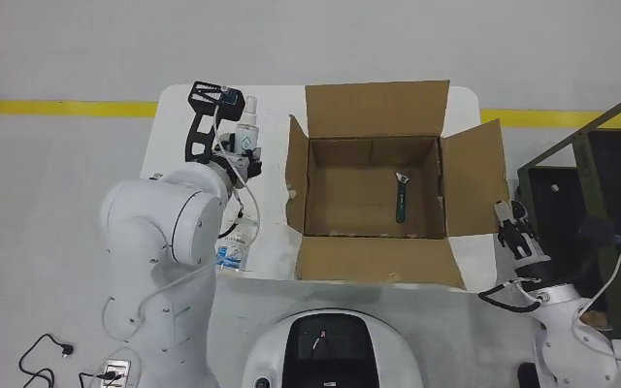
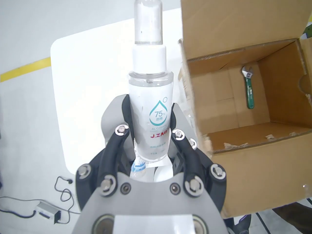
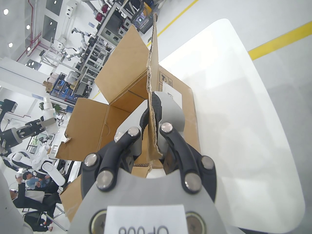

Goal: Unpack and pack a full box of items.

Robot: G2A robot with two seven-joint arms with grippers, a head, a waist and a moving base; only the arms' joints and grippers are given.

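In the top view a white table point(image 1: 277, 102) filled the middle of the frame, and an open cardboard box point(image 1: 349, 199) stood on it with all four flaps folded outward. A green-handled wrench point(image 1: 401, 199) lay on the box floor, close to the wall at the right of the frame, with its metal head toward the top of the frame. The rest of the box floor was bare cardboard. The left gripper point(image 2: 150, 113) was at the upper left of the top view, above the table and just left of the box. Its two dark fingers point(image 2: 126, 113) were pressed against the sides of a clear spray bottle point(image 2: 150, 86), gripping it around the lower half of the body. The white collar and clear cap stuck out past the fingertips. Below that arm, near the table's lower left edge, a second clear bottle point(image 1: 236, 247) with a blue label lay on the tabletop, partly hidden by the arm. The right gripper point(image 3: 152, 113) sat at the right side of the top view, beside the box. It was pinching the torn edge of the box's right flap point(image 3: 153, 69), with the cardboard clamped between its fingers. A black cable point(image 1: 39, 359) lay on the grey floor in the lower left corner.
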